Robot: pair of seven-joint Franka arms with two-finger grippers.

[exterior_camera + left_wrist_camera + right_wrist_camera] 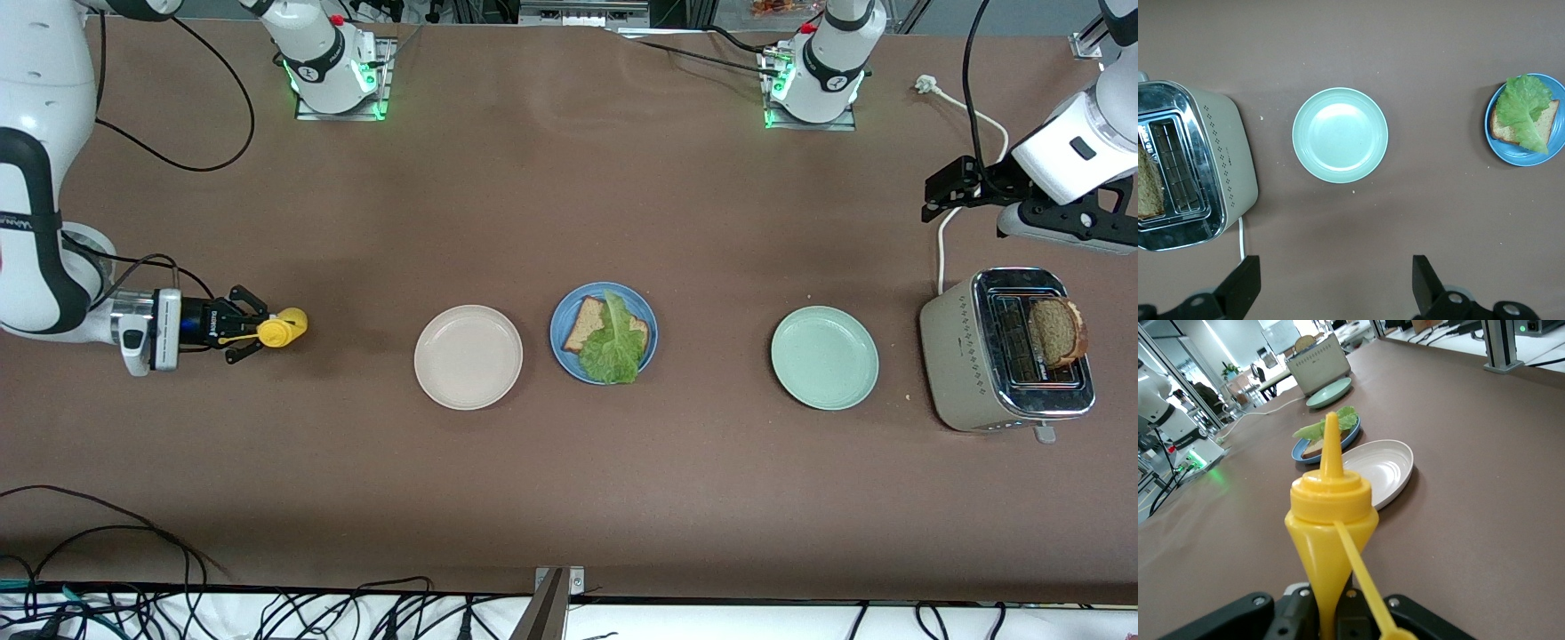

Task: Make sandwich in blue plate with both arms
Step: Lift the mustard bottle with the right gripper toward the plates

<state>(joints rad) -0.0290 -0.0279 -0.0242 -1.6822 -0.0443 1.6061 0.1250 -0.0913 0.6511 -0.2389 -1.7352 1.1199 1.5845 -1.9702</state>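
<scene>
At the frame's left edge, the right tool (253,327) grips a yellow bottle (283,328). The left tool (944,188) hangs open at the upper right above the toaster (956,351). Bare worktop (569,498) rings the blue plate (564,348).

The desk (569,498) has a plain brown top, and a row of things lies on it: a cream plate (468,356) toward the right arm's end, the blue plate (604,332) beside it in the middle, a mint-green plate (824,357) next, and a beige toaster (1006,349) toward the left arm's end. The cream and blue plates sit close together. A white cord (951,222) runs over the desk from the toaster to a plug (926,84) lying farther from the front camera, and black cables (151,542) trail over the desk's near edge.
</scene>
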